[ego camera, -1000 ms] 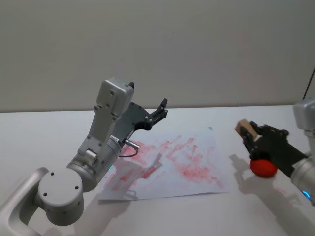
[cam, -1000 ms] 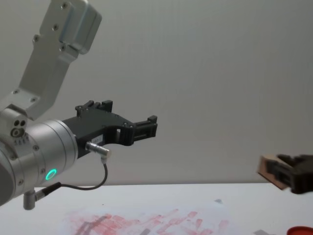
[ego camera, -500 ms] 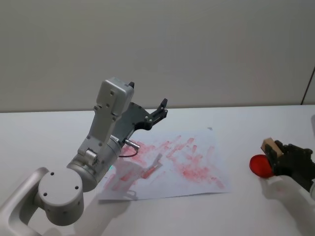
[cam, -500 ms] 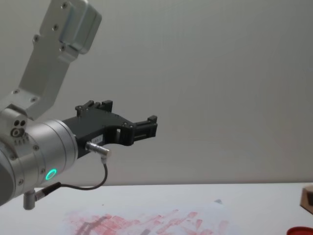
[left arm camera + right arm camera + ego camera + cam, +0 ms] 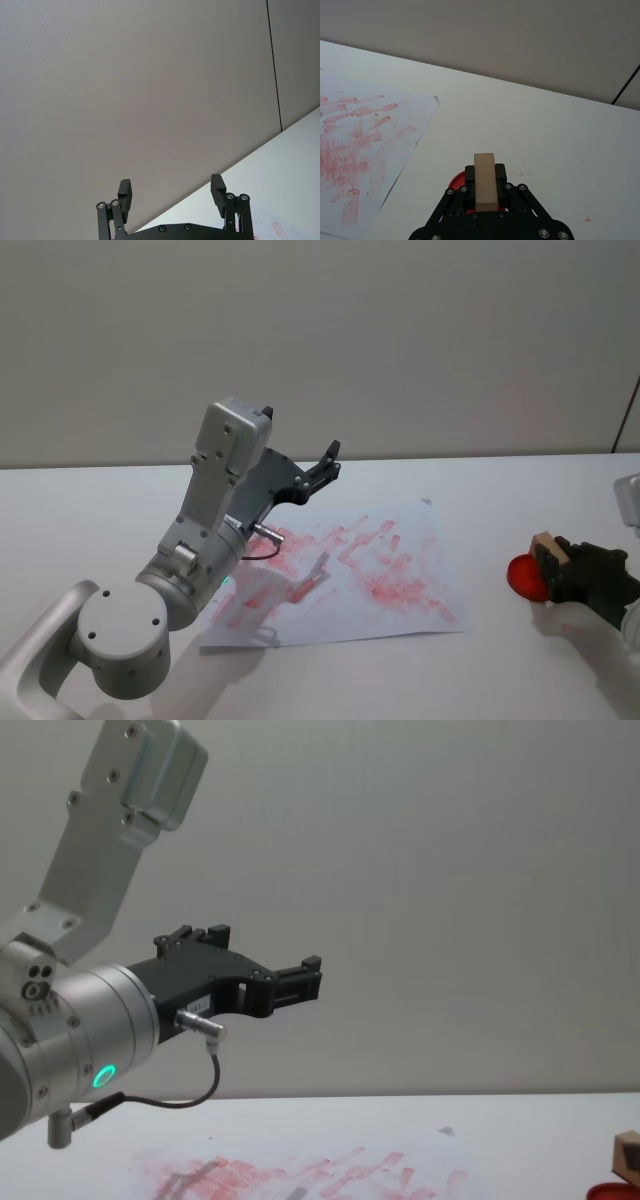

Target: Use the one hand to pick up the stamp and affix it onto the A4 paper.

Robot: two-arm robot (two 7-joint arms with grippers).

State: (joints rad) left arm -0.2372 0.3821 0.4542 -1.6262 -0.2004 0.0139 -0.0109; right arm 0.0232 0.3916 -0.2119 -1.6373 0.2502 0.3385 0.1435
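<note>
- Right wrist view: the right pincer (image 5: 485,200) is clamped on the wooden stamp (image 5: 485,181), which is held over the red ink pad (image 5: 524,575), right of the A4 paper (image 5: 400,540).
- Pickup looks done; setting the stamp back down and letting it go remain.
- The left pincer (image 5: 172,192) is parked aloft, its prongs spread and holding nothing.

Probably a lab — bare wall (image 5: 420,330), white table (image 5: 80,510).
</note>
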